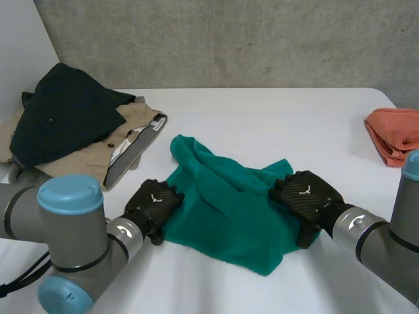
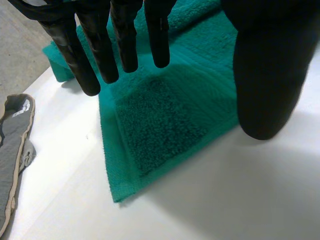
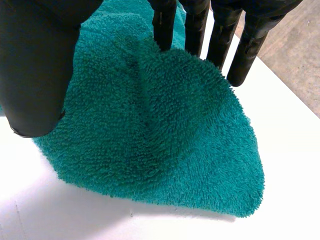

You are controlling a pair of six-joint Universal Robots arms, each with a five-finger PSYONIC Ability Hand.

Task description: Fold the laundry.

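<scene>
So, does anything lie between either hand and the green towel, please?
Nothing visible does. The left hand is open at one side of the green towel, the right hand open at the other; the clothes pile and orange cloth lie apart.

text: none legible | labels: a small white one on the grey waistband in the clothes pile, not legible | numbers: none | signs: none

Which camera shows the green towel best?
The head view: the whole green towel lies rumpled on the white table, with the left hand at one side and the right hand at the other. The left wrist view shows one flat corner beneath that hand's straight fingers; the right wrist view shows a bunched, rounded corner.
</scene>
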